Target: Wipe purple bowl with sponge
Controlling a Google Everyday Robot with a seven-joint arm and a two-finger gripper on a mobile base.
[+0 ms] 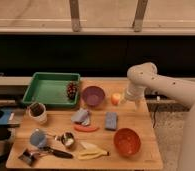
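The gripper [126,101] hangs low over the back right of the desk [141,125], just right of a small orange fruit [115,98]. It stands partly open and holds nothing. The purple bowl [93,95] sits upright left of the fruit, beside the green tray [50,90]. The blue sponge [111,120] lies flat on the desk in front of the bowl, apart from it, with an orange bowl [127,141] nearer the front edge.

A purple bowl [93,95], blue sponge [111,120], green tray [51,90], orange-red bowl [127,141], tan wooden tabletop [141,125] — white claw [130,101] held above its right side.
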